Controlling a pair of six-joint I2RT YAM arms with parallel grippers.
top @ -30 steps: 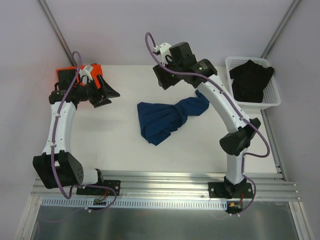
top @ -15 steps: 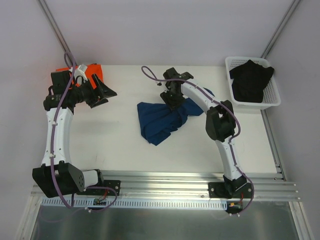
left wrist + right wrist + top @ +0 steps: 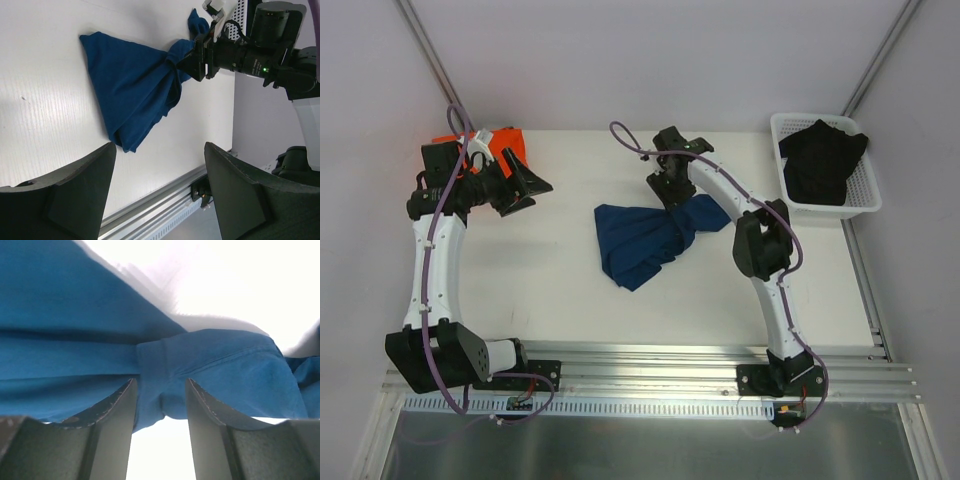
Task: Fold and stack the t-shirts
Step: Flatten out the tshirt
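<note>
Our right fingers [image 3: 112, 425] stand apart, straddling the bunched middle of the blue t-shirt [image 3: 640, 240], which lies crumpled on the counter [image 3: 570, 290] beneath them. Our left fingers [image 3: 70, 190] stand wide apart, the orange t-shirt [image 3: 513, 143] just behind them.

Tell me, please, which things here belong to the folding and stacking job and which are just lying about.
For the job:
- blue t-shirt, crumpled mid-table
- orange t-shirt, at the far left

Lying about:
- white basket, at the far right
- dark cloth heaped in it; it cannot be told whether this is another shirt
</note>
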